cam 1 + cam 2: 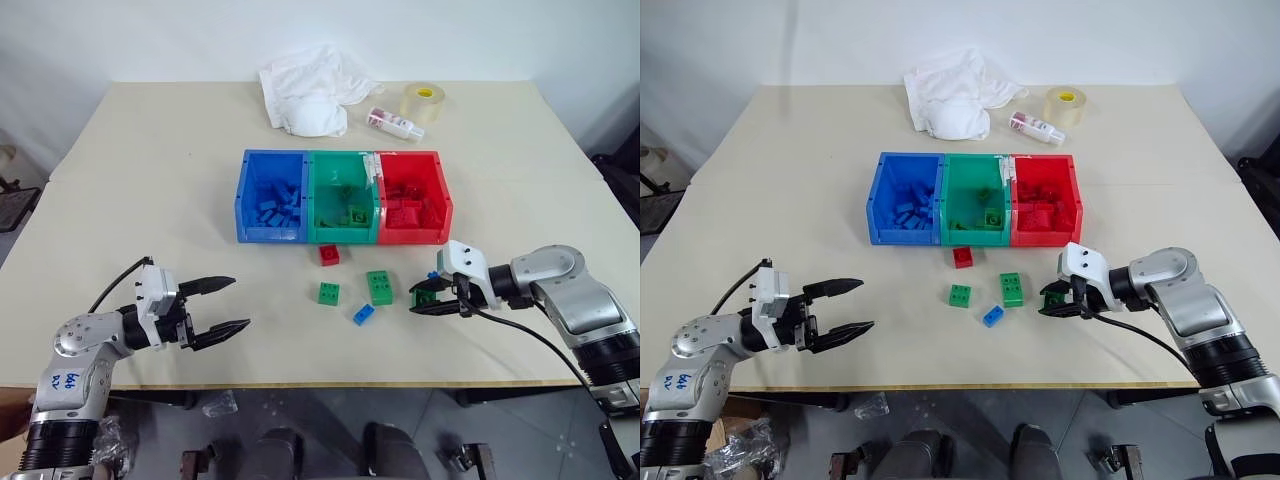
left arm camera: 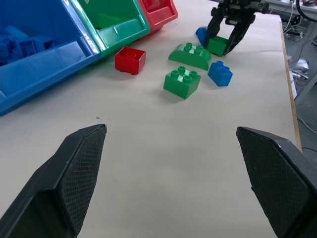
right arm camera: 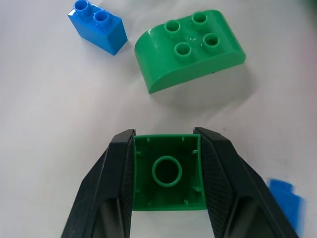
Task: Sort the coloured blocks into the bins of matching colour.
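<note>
Overhead, a beige table (image 1: 150, 180) stands against white wall (image 1: 150, 40).

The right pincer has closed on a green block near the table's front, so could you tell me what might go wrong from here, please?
1. The right pincer grips the green block by its sides only; it may slip on the way to the green bin.
2. A small blue block lies right beside the pincer and could be knocked.
3. The red bin adjoins the green one, so a misplaced drop could mis-sort the block.
</note>
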You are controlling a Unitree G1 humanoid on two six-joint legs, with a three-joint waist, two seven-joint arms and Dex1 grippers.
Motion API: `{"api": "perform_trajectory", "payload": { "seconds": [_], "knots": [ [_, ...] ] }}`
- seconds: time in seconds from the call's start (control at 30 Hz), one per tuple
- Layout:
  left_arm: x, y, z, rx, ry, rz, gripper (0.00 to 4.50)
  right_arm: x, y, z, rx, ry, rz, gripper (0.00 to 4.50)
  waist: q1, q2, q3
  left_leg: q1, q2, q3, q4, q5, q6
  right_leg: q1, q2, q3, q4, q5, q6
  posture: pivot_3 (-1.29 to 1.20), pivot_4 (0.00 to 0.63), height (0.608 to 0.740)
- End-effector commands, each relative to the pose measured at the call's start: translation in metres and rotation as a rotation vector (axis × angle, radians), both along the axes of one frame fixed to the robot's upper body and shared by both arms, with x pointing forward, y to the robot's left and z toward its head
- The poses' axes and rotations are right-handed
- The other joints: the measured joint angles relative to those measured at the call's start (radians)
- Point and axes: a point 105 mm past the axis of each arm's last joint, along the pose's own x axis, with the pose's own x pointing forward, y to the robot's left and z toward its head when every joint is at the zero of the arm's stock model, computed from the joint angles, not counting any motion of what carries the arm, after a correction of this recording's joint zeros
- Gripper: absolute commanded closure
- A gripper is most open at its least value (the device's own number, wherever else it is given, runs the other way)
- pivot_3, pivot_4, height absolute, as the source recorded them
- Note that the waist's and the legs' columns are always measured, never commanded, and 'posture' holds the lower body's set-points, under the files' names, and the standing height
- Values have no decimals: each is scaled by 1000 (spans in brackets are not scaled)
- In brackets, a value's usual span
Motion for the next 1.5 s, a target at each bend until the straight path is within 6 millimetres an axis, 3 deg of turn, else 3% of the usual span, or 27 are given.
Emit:
{"api": "perform_trajectory", "payload": {
  "seconds": [0.03, 0.33, 0.5, 0.7, 0.93, 1.0, 1.17, 1.27, 1.37, 1.43, 1.5],
  "knots": [
    [3, -1, 7, -9, -40, -5, 0, 1, -1, 15, 16, -52, 0, 3054, -1, 0, 0, 0, 0, 0, 0, 0, 0, 0, 0, 0, 0, 0, 0, 0, 150, 740],
    [9, -4, 5, -16, -47, -18, 0, 24, 24, 76, 170, -220, -1, 3054, -18, 0, 0, 0, 0, 0, 0, 0, 0, -1, 0, 0, 1, 0, 0, 0, 150, 740],
    [13, -7, 5, -19, -55, -21, 0, 62, 59, 115, 315, -355, -34, 3054, -35, 0, 0, 0, 0, 0, -1, 0, 0, -2, 0, 0, 2, 0, 0, 0, 150, 740],
    [15, -14, 4, -22, -63, -44, 0, 101, 104, 125, 380, -423, -83, 3054, -52, 0, 0, 0, -1, -2, -2, 0, 0, -3, 0, -1, 5, 0, 0, 0, 150, 740],
    [19, -22, 7, -29, -84, -70, 0, 115, 120, 124, 397, -460, -104, 656, -54, 0, 0, 0, -2, -4, -2, 0, 0, -3, 0, -2, 7, 0, -1, 0, 150, 740],
    [20, -24, 8, -30, -87, -79, 0, 114, 118, 129, 408, -470, -94, 17, -58, 1, 0, 0, -2, -4, -2, 0, 0, -3, 0, -2, 7, 0, -1, 0, 150, 740],
    [23, -30, 8, -35, -88, -110, 0, 101, 100, 132, 407, -482, -54, 17, -62, 1, 0, 0, -2, -4, -1, 0, 0, -4, 0, -2, 8, 0, -1, 0, 150, 740],
    [26, -33, 8, -32, -83, -134, 0, 74, 81, 126, 411, -441, 21, 17, -51, 1, 0, 0, -2, -6, -1, 0, 0, -4, 0, -3, 10, 0, -1, 0, 150, 740],
    [30, -33, 9, -28, -81, -145, 0, 32, 53, 108, 379, -350, 89, 17, -40, 1, 0, -1, -2, -6, -1, 0, 0, -3, -1, -3, 9, 0, -1, 0, 150, 740],
    [32, -32, 9, -26, -81, -148, 0, 11, 41, 100, 364, -306, 90, 17, -36, 1, 1, -2, -3, -6, 0, 0, 0, -3, -1, -3, 7, 0, -1, 0, 150, 740],
    [32, -30, 9, -23, -79, -150, 0, -8, 14, 86, 314, -262, 19, 17, -33, 1, 1, -2, -2, -3, 0, 0, 0, -3, -1, -2, 5, 0, 0, 0, 150, 740]
  ]
}}
